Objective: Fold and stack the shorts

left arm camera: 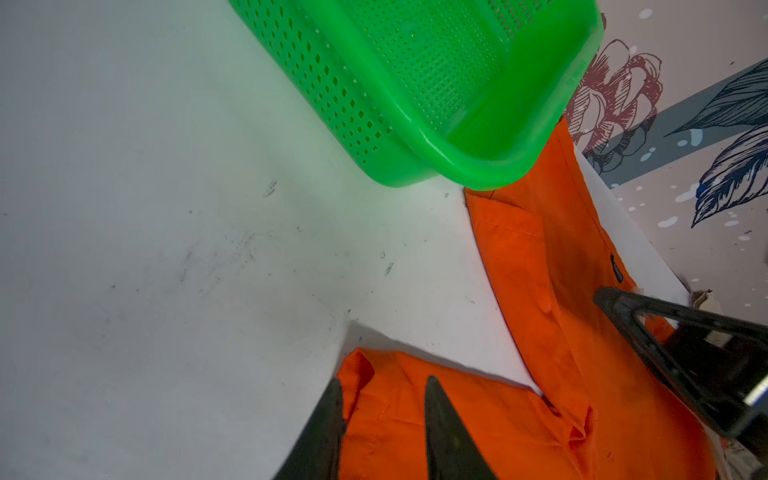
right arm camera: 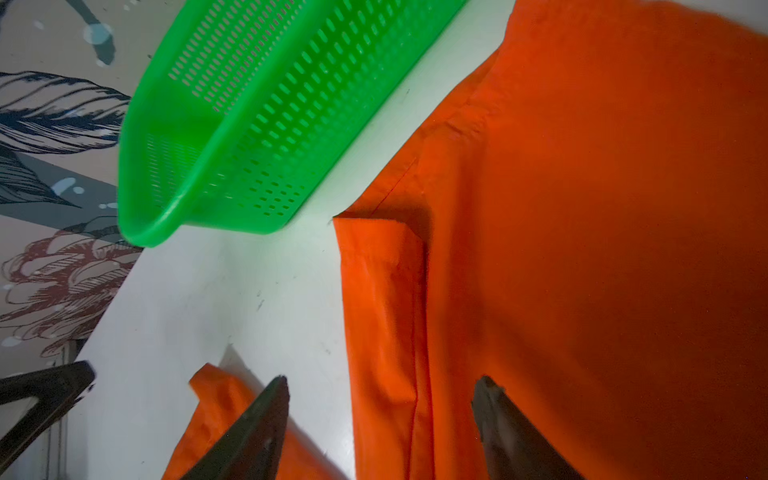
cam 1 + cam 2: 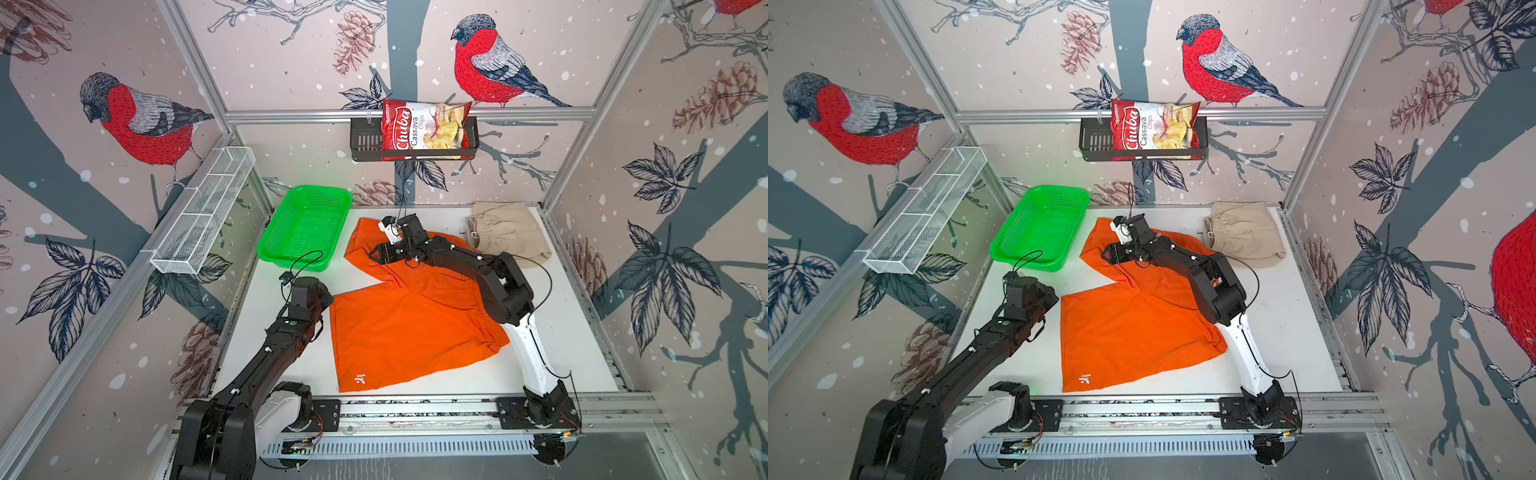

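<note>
Orange shorts [image 3: 411, 316] lie spread beneath the right hand [image 2: 382, 380].

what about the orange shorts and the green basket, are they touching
Apart. The right wrist view shows a strip of bare table between the orange shorts and the green basket.

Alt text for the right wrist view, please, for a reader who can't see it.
The right gripper, jaws open and holding nothing, is poised over the folded-over edge of the orange shorts, which fill most of the view as they lie on the white table. A green mesh basket sits on the table just beyond, apart from the cloth.
</note>
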Action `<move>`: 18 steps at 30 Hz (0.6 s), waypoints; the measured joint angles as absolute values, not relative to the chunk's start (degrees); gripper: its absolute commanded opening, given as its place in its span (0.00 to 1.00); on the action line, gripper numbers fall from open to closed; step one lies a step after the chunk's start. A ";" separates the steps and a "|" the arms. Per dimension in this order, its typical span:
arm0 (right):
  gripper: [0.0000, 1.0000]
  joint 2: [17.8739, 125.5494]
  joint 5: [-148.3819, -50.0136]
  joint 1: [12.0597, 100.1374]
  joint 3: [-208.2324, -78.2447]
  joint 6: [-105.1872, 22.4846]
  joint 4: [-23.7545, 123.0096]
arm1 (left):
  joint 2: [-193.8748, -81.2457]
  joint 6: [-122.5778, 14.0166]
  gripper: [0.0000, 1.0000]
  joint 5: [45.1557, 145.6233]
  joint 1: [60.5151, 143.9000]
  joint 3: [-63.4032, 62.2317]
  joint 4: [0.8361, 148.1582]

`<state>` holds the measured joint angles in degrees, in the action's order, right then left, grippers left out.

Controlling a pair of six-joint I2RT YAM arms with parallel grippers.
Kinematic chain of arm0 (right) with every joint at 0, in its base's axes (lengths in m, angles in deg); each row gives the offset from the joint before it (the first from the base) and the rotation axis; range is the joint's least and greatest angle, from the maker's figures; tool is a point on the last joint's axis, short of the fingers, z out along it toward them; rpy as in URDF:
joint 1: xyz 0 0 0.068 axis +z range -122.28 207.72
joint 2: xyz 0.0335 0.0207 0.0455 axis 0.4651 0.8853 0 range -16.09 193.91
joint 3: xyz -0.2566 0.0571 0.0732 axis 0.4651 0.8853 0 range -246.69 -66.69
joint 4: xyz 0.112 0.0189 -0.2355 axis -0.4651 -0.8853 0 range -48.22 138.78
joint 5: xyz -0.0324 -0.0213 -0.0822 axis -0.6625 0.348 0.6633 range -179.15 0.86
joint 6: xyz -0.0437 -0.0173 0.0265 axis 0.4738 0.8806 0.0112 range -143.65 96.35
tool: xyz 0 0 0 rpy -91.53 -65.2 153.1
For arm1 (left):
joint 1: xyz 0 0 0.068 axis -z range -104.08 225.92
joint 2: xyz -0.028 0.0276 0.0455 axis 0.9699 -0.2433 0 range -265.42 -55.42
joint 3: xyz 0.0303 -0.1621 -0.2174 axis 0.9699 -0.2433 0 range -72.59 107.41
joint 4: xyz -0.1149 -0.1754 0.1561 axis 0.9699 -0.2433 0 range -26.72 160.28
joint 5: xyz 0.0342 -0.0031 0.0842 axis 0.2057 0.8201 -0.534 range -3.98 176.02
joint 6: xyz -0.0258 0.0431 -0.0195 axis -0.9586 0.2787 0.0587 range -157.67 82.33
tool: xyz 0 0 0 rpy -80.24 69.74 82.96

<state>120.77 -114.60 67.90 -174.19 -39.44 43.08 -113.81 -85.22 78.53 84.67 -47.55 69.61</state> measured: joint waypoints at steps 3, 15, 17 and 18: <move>0.72 126.08 -114.88 67.90 -181.12 -38.88 41.18 | -114.33 -84.81 0.35 79.23 84.08 -47.55 70.11; 0.67 134.04 -122.09 68.90 -190.76 -39.07 38.91 | -115.99 -82.69 0.36 80.13 83.51 -46.11 71.23; 0.66 133.42 -123.78 69.36 -190.36 -39.05 38.87 | -116.04 -82.58 0.36 80.28 83.38 -45.87 71.25; 0.65 132.75 -124.70 69.82 -189.79 -38.96 38.69 | -116.02 -82.40 0.36 80.26 83.29 -45.76 71.23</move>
